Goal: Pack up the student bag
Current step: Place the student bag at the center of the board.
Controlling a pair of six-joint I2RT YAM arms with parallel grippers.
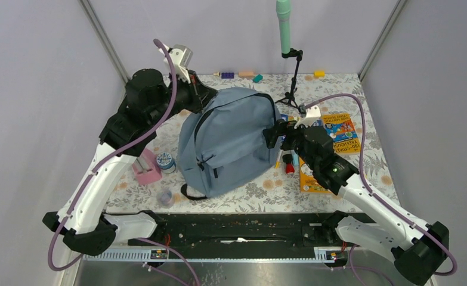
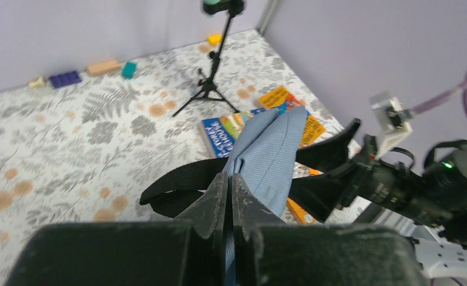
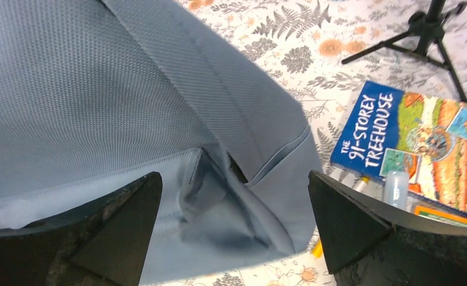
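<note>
The student bag (image 1: 228, 140), a large grey-blue backpack with black zippers, stands in the middle of the floral table. My left gripper (image 1: 204, 95) is shut on grey-blue fabric at the bag's top left edge; the left wrist view shows the cloth (image 2: 266, 158) pinched between closed jaws, with a black strap (image 2: 177, 182) below. My right gripper (image 1: 274, 136) is open at the bag's right side. In the right wrist view its wide-apart fingers (image 3: 117, 205) frame a fold and side pocket of the bag (image 3: 219, 196), touching nothing.
Books (image 1: 340, 134) lie right of the bag, one titled "91-Storey Treehouse" (image 3: 410, 137). A tripod stand (image 1: 291, 83) holds a green microphone at the back. A pink box (image 1: 146, 168), a small round tin (image 1: 166, 161) and a cup (image 1: 166, 197) sit left. Blocks (image 1: 243, 75) line the far edge.
</note>
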